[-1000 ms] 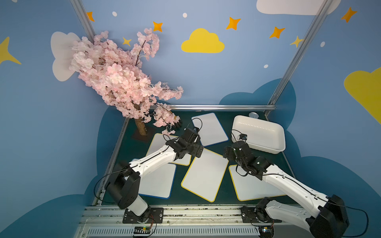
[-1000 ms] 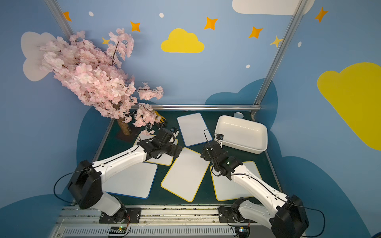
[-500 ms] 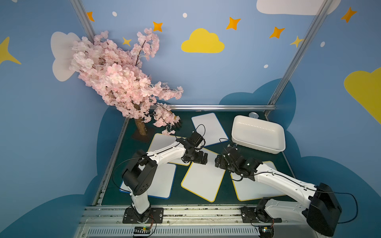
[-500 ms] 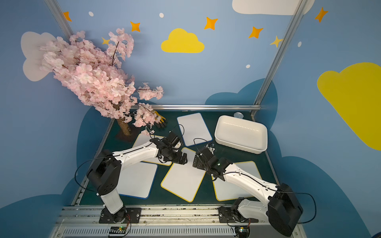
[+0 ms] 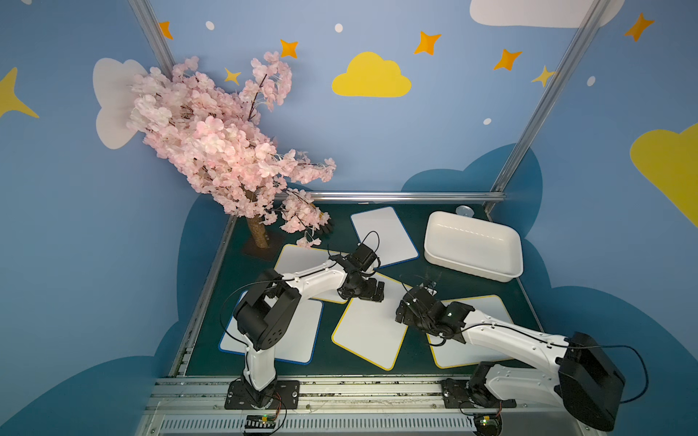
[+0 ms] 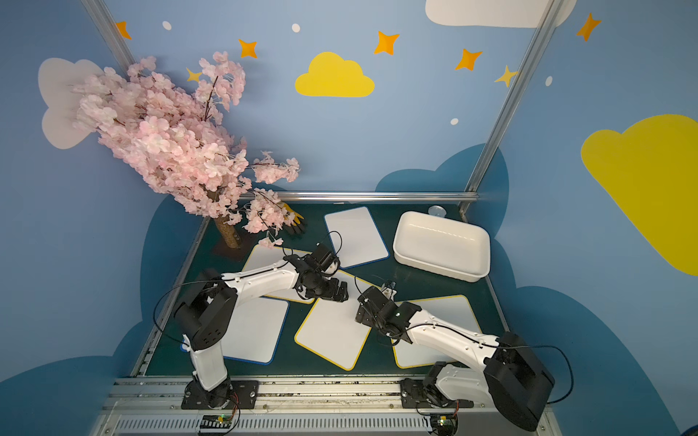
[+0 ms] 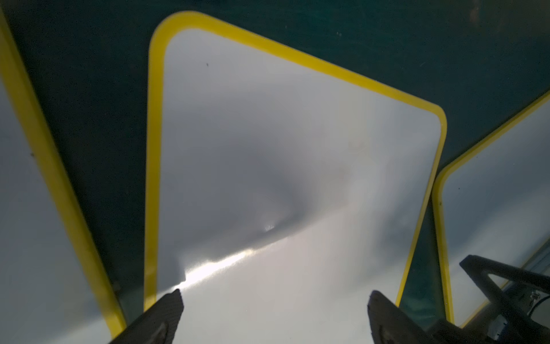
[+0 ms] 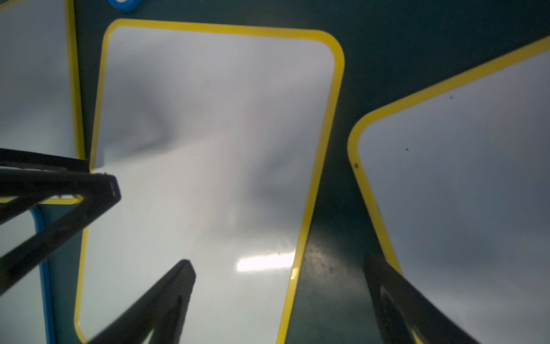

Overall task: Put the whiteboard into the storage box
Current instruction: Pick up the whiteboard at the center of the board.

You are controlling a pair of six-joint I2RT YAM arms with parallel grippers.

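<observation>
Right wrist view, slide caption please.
Open right gripper poised over the edge of a yellow-rimmed whiteboard on the green table.

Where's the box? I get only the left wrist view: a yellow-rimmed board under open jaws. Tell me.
Observer: The box stands empty at the far right.
Operator: Report the right gripper.
Observer: The right gripper is open, straddling your board's long edge.
Operator: Say what lies left of the box.
Observer: A blue-rimmed board, lying flat, not touching it.
</observation>
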